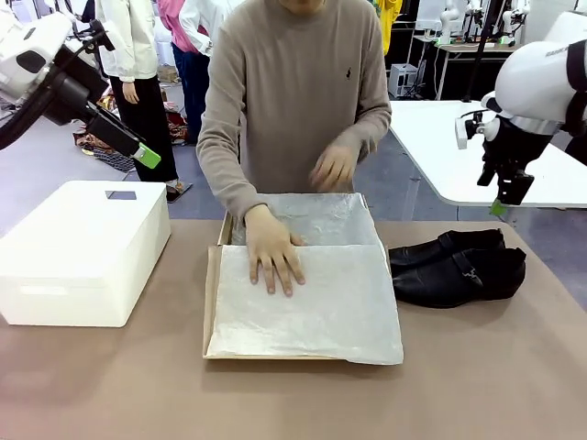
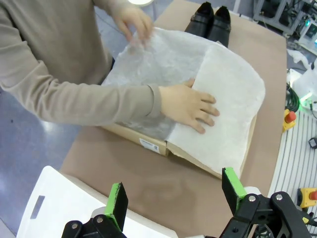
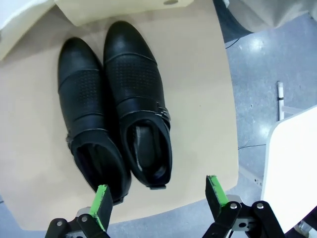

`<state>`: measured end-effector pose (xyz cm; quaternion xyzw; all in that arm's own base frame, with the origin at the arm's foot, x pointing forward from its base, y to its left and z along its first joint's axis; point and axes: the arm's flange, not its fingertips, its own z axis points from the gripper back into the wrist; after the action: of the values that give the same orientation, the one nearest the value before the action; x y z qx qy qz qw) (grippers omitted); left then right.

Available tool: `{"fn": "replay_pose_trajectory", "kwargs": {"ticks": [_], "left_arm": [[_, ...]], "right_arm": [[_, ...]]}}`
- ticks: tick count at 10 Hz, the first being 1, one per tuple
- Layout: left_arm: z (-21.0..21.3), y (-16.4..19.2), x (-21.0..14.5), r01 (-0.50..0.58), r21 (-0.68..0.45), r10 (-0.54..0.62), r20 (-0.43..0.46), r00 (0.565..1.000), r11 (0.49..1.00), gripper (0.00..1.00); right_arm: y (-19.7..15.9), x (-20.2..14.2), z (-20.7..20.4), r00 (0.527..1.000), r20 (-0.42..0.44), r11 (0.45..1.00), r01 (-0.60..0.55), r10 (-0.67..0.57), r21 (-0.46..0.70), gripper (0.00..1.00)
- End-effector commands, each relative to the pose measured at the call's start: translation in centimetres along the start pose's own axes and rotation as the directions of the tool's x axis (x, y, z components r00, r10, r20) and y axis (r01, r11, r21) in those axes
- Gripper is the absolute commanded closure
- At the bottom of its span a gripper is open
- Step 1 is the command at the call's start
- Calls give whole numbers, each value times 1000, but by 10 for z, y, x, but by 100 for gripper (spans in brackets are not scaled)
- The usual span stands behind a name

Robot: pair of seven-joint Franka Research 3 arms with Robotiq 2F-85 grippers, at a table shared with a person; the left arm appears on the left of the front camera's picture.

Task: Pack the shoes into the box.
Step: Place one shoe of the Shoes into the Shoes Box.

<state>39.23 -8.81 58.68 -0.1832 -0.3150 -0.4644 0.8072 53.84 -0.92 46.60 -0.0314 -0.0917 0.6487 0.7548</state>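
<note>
On the desk (image 1: 110, 385), to the robot's right of the box (image 1: 213, 302), the shoes (image 1: 454, 266) are set side by side on their soles. They touch each other, and their toes are turned toward the box and lie just beside its edge (a small buckle is seen on the side of the nearer one). From the right wrist view the pair (image 3: 116, 109) is seen from above, with perforated bands across both uppers.

The box is laid open in the middle of the desk, its flap folded flat toward the robot's side. White tissue paper (image 1: 312, 302) is spread over both the tray and the flap, so that cardboard is seen only along the edges. The paper on the flap is pressed down by the person's right hand (image 1: 273, 252), fingers spread flat. The person's other hand (image 1: 335, 167) is raised over the far part of the box and is blurred.

The robot's right hand (image 3: 159, 194) is held above the shoes, well clear of them, with its jaws spread wide and nothing between the green pads. The robot's left hand (image 2: 175, 191) is likewise spread wide and empty, raised over the left part of the desk and pointed toward the box. A white plastic box (image 1: 78, 252) stands at the robot's left, apart from the cardboard one.
</note>
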Motion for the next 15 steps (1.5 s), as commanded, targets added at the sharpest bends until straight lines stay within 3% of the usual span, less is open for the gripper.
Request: {"fn": "replay_pose_trajectory", "kwargs": {"ticks": [1,3,5,7,15], "left_arm": [[-1,0,0,-12,0,12,22,1000,1000,0],[-1,0,0,-12,0,12,22,1000,1000,0],[-1,0,0,-12,0,12,22,1000,1000,0],[-1,0,0,-12,0,12,22,1000,1000,0],[-1,0,0,-12,0,12,22,1000,1000,0]], "right_arm": [[-18,-9,-13,995,11,995,-99,99,-23,0],[-25,-14,-33,989,33,989,-146,147,-25,0],[-32,-17,-52,991,57,992,-123,123,6,0],[-39,-12,-67,997,40,997,-66,64,36,0],[-52,-13,-95,998,19,996,-54,53,74,0]]}}
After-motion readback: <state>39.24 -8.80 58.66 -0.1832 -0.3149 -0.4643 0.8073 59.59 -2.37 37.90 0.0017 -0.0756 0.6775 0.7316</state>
